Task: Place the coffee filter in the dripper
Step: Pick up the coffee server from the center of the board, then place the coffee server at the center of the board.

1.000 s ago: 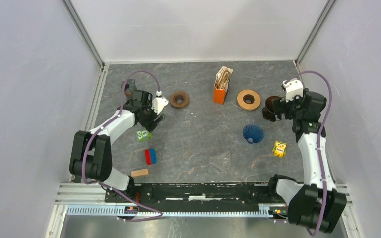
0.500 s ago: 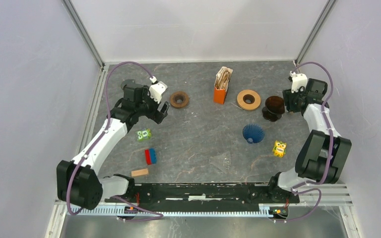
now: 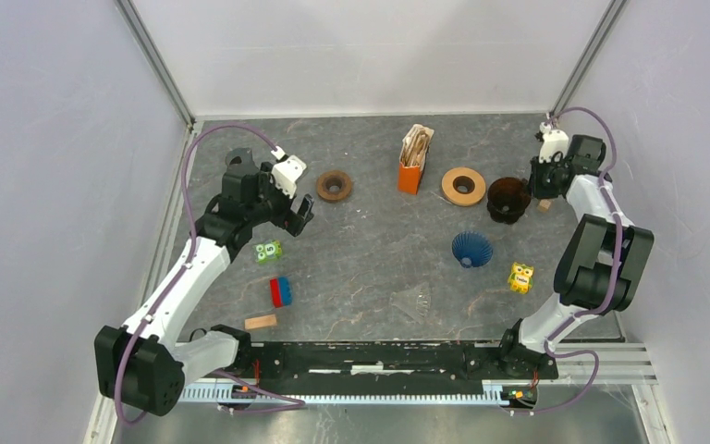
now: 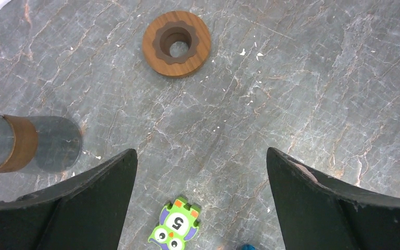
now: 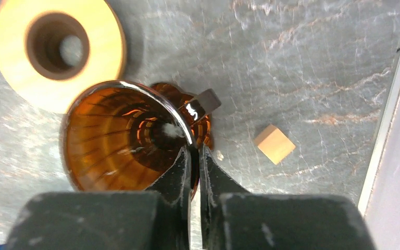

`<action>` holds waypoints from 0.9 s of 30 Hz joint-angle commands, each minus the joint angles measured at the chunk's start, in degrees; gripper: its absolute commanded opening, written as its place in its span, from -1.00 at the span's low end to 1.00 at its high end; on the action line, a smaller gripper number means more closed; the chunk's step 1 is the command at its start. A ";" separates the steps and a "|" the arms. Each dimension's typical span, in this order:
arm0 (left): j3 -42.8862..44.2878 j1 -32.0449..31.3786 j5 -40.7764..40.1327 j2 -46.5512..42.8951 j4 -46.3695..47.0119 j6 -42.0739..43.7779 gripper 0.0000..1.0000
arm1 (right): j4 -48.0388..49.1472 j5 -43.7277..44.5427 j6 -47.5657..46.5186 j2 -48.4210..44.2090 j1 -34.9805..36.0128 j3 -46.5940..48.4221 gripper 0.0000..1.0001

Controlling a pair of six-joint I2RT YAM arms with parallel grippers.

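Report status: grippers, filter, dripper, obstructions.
Left gripper open, empty. Right gripper pinching amber dripper rim. Filters in orange holder, untouched. Wooden ring sits between them.

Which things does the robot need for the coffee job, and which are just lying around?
Needed: paper coffee filters in orange holder; amber see-through dripper, its rim pinched by the right gripper.
Lying about: green owl toy; yellow owl toy; red-and-blue block; dark wooden ring; pale wooden ring.
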 commanded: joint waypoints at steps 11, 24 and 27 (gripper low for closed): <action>1.48 -0.28 0.11 -4.96 0.53 -3.25 0.99 | -3.86 -11.22 3.73 -6.05 3.01 9.22 -1.00; 7.92 -0.32 -4.84 -1.41 -0.93 -7.12 0.99 | -1.21 -13.51 3.56 -13.78 34.56 2.49 -1.00; 8.51 -0.30 -6.45 -1.20 -1.01 -7.81 0.99 | 0.10 -14.29 2.89 -11.88 40.12 1.79 -1.00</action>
